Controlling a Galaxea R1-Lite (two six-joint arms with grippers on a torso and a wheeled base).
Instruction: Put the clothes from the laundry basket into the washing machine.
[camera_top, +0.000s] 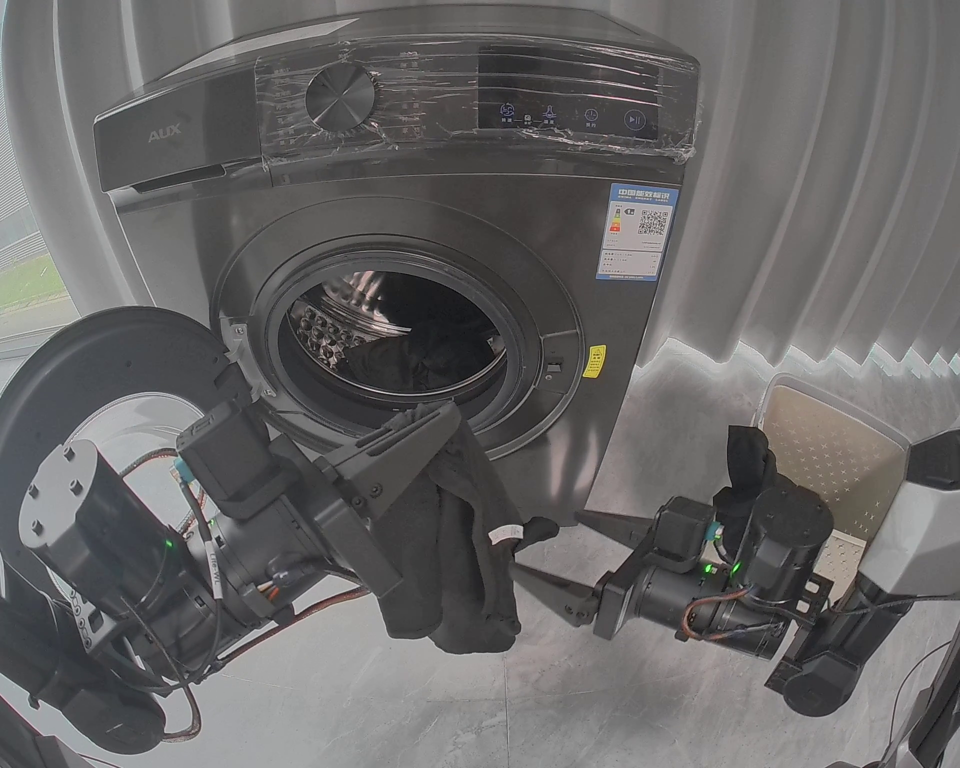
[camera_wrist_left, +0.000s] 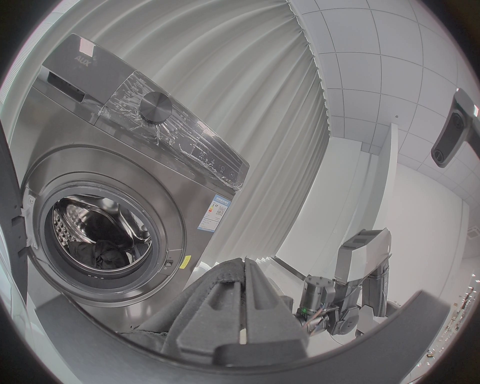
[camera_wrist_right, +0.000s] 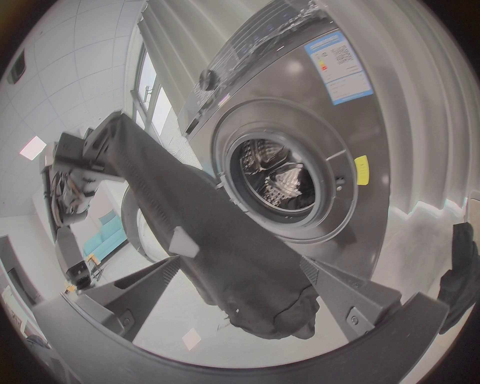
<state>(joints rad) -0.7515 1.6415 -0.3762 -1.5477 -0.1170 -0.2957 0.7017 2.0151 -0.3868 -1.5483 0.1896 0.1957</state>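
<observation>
**Left gripper** (camera_top: 440, 418): jaws closed flat on a fold of a black garment (camera_top: 450, 560). It is held just in front of the lower rim of the washer (camera_top: 400, 200) opening.

**Garment:** hangs free below the left gripper, off the floor (camera_top: 560, 700), with a white tag at its edge. Its lower part drops just beyond the right gripper's fingertips; whether it touches them cannot be told.

**Right gripper** (camera_top: 546, 542): fingers spread wide, gripping nothing, low and pointed toward the hanging garment from the robot's right.

**Washer:** front loader, door (camera_top: 100, 390) swung fully open to the robot's left, close beside the left arm.

**Drum** (camera_top: 330, 330): dark clothes (camera_top: 430, 350) lie in the bottom; the upper part shows bare metal.

**Basket** (camera_top: 850, 440): pale, perforated, on the floor to the right of the washer and near the right arm. A black piece (camera_top: 748, 455) is draped over its near rim.

**Room:** grey floor runs between washer and basket; a curtain (camera_top: 830, 200) hangs behind both. The garment's top is level with the opening's lower rim.
</observation>
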